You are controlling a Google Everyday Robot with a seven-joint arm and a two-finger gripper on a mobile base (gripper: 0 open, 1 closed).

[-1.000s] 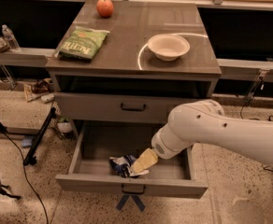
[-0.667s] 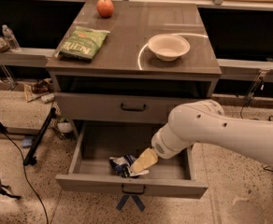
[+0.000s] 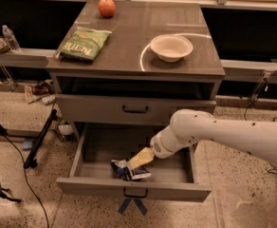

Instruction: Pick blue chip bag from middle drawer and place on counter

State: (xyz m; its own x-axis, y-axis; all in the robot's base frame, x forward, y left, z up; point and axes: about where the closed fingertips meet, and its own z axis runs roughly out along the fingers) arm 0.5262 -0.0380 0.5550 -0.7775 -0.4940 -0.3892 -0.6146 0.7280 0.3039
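Observation:
The middle drawer (image 3: pixel 91 186) is pulled out at the bottom of the cabinet. The blue chip bag (image 3: pixel 124 171), dark blue and white and crumpled, lies in its tray near the front, left of centre. My gripper (image 3: pixel 139 158), with yellowish tips, reaches down into the drawer from the right and sits right at the bag's upper right edge. My white arm (image 3: pixel 214 134) stretches in from the right across the drawer's right side. The counter (image 3: pixel 129 37) is the grey-brown cabinet top above, with a white ring mark.
On the counter are a white bowl (image 3: pixel 171 47), a flat green Kettle bag (image 3: pixel 84 44) and a red apple (image 3: pixel 106 7). A closed drawer (image 3: pixel 96 109) sits above the open one. A black stand leg (image 3: pixel 39 141) and cables lie on the floor at left.

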